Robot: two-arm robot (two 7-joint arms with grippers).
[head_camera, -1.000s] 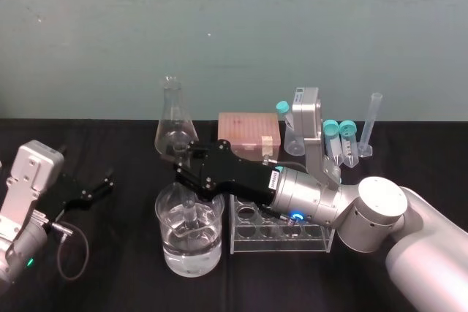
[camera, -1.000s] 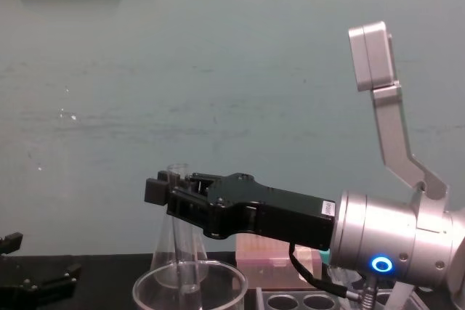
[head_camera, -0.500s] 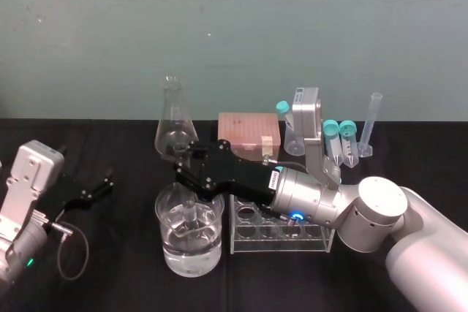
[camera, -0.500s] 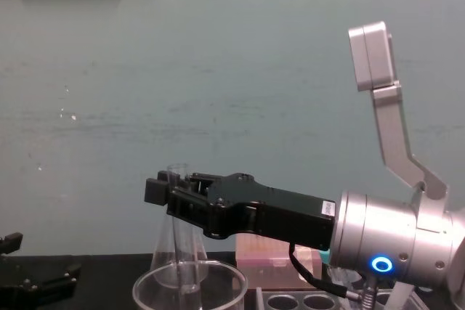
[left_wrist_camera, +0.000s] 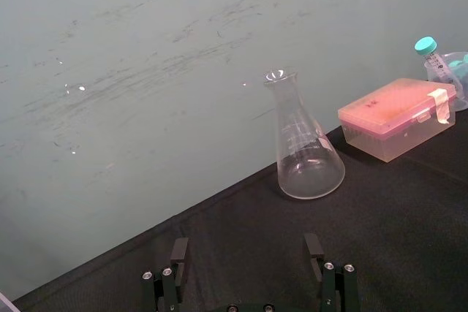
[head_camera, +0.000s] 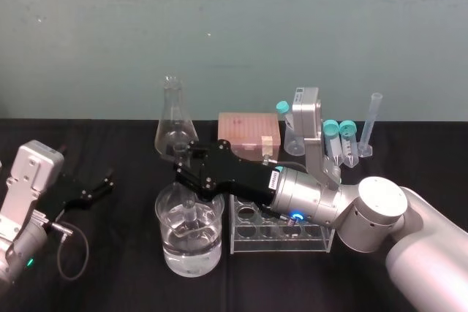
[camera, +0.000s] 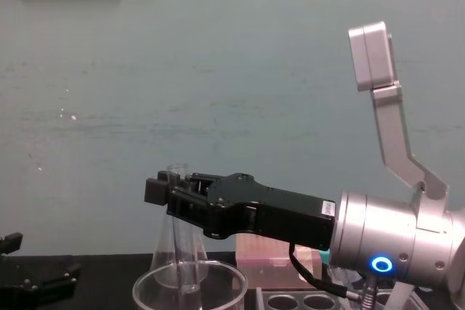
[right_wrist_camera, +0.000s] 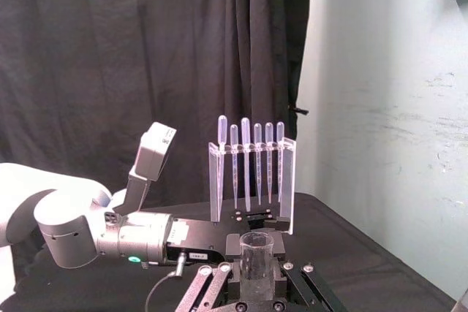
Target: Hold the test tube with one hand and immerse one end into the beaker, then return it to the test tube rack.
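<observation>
Plainly, the right hand (head_camera: pixel 184 164) is clenched on the test tube (camera: pixel 178 178), gripping it near its open top and holding it upright over the beaker (head_camera: pixel 170 250). The tube's lower end hangs down inside the beaker, which is partly full of clear liquid; whether the tip is under the surface I cannot tell. The beaker stands near the front edge of the desk (head_camera: pixel 124 275), about midway along it, and the test tube rack (head_camera: pixel 278 233) sits just beside it on the right. Along the back edge stand a cone-shaped flask (head_camera: pixel 174 122), a pink box (head_camera: pixel 245 128), teal-capped tubes (head_camera: pixel 347 137) and a thin cylinder (head_camera: pixel 374 118). The left hand (head_camera: pixel 101 185) lies near the left edge of the desk, well apart from the beaker, its fingers (left_wrist_camera: pixel 179 252) spread wide and released.
</observation>
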